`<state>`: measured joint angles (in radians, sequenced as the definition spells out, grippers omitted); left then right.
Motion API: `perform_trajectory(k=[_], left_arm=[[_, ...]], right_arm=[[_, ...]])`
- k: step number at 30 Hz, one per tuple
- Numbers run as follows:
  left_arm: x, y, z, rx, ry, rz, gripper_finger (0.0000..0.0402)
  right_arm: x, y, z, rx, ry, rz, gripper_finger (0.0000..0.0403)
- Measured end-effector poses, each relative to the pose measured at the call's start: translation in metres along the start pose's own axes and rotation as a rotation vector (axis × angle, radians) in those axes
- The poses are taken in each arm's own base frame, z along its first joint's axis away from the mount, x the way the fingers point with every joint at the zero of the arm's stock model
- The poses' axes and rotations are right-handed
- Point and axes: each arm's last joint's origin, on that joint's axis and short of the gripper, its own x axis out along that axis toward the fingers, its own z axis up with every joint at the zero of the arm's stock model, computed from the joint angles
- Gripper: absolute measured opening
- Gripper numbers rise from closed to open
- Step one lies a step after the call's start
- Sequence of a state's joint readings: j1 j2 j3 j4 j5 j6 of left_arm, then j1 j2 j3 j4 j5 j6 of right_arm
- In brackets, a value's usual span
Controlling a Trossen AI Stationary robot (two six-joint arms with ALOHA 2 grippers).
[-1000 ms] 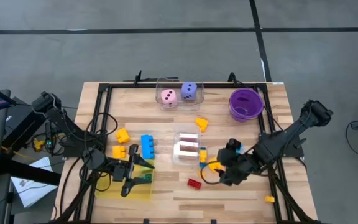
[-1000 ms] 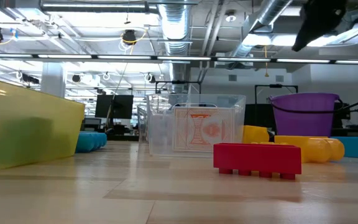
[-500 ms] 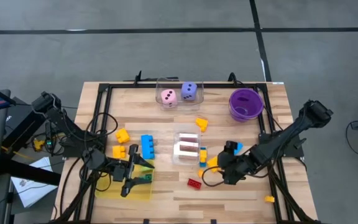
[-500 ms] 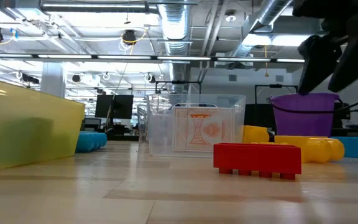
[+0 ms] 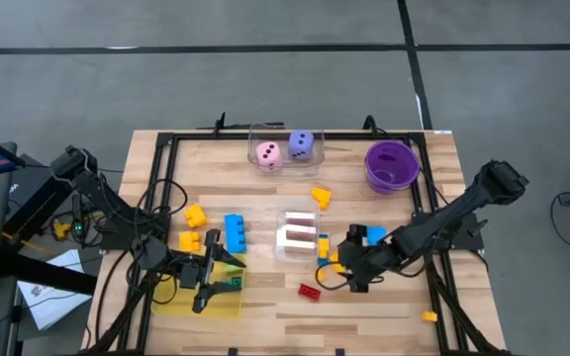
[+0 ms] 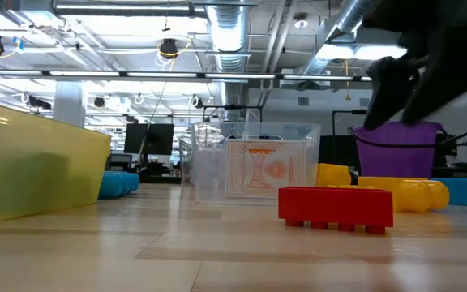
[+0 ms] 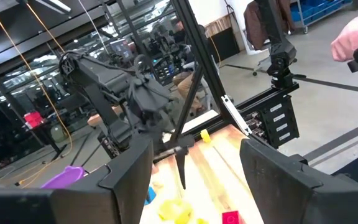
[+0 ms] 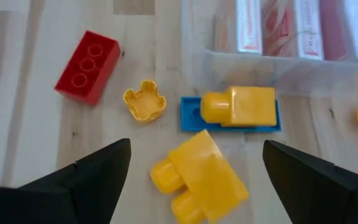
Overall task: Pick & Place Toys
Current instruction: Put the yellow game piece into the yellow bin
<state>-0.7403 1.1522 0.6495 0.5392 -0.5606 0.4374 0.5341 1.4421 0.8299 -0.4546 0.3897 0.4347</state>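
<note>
Toys lie near the table's middle: a red brick [image 8: 86, 67], a small yellow crown-shaped piece [image 8: 145, 99], a yellow brick on a blue plate [image 8: 238, 109] and a loose yellow brick [image 8: 201, 177]. My right gripper [image 8: 197, 150] hangs open above the loose yellow brick, slanting down and touching nothing; it also shows in the high view [image 5: 348, 271]. My left gripper [image 5: 218, 279] waits open and level over the yellow tray [image 5: 191, 302]. More bricks, a blue one [image 5: 236, 230] and yellow ones [image 5: 194, 216], lie left of centre.
A clear box of cards [image 5: 300, 235] stands just beyond the toys. A clear box with two dice [image 5: 285, 150] and a purple bowl [image 5: 392, 163] stand at the far edge. A yellow wedge [image 5: 321, 196] and a small yellow piece [image 5: 428, 316] lie apart.
My right gripper has come down toward the yellow bricks, shifted a little toward the table's left edge, and rolled about its own axis. Its fingers have stayed apart. The toys have not moved.
</note>
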Motion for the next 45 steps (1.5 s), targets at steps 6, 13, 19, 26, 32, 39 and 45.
perform_trajectory(k=[6, 13, 19, 26, 32, 39, 45], left_arm=[[0.000, 0.000, 0.000, 0.000, -0.001, -0.003, 0.0237], [0.000, 0.000, 0.000, 0.000, -0.006, -0.015, 0.0237], [0.000, 0.000, 0.000, 0.000, -0.006, -0.015, 0.0237], [0.000, 0.000, 0.000, -0.004, -0.006, -0.014, 0.0237], [0.000, 0.000, 0.000, -0.004, -0.006, -0.014, 0.0237], [0.000, 0.000, 0.000, -0.005, -0.006, -0.014, 0.0237], [0.000, 0.000, 0.000, -0.005, -0.006, -0.014, 0.0237]], right_arm=[[0.035, 0.007, -0.013, -0.154, 0.122, -0.051, 0.0358], [0.058, 0.011, -0.023, -0.192, 0.216, -0.053, 0.0358], [0.057, 0.004, -0.019, -0.101, 0.217, -0.042, 0.0358], [0.059, -0.001, -0.020, -0.017, 0.252, -0.031, 0.0358], [0.059, 0.000, -0.020, -0.005, 0.262, -0.010, 0.0358], [0.059, 0.000, -0.020, -0.004, 0.263, -0.006, 0.0342], [0.058, 0.001, -0.017, -0.003, 0.281, 0.020, 0.0284]])
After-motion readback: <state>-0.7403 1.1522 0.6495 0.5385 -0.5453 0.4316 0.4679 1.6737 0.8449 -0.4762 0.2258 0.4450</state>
